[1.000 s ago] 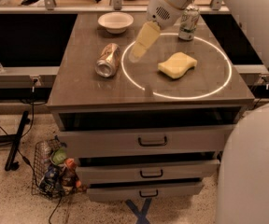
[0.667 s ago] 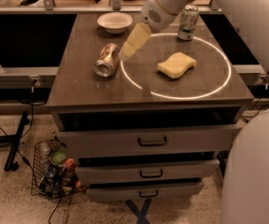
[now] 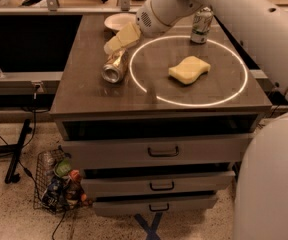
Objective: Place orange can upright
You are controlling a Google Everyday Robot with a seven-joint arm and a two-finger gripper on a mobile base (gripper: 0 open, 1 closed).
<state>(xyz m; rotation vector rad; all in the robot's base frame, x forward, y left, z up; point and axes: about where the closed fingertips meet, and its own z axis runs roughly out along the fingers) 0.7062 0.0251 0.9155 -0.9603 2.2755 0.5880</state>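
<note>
On the dark tabletop [image 3: 84, 91] of a drawer cabinet, lying on its side: orange can [image 3: 116, 64], silver end toward the camera, body pointing toward the back, just outside the left edge of a glowing white ring [image 3: 194, 105] on the surface. Directly behind and above the can's far end: gripper [image 3: 115, 43], pale yellow, angled down to the left at the tip of the white arm [image 3: 224, 9] reaching in from the upper right. Very near the can; contact impossible to judge. Released or clenched: cannot tell. Inside the ring, a yellow sponge [image 3: 189, 69], lying flat, well apart from the orange can. At the ring's far edge, upright, a green-and-white can [image 3: 201, 25]. Near the back edge, behind the gripper, a white bowl [image 3: 116, 20], partly hidden by the arm. Below the top, three drawers [image 3: 163, 151] with dark handles. On the floor to the left, a wire basket [image 3: 46, 184] holding bottles.
</note>
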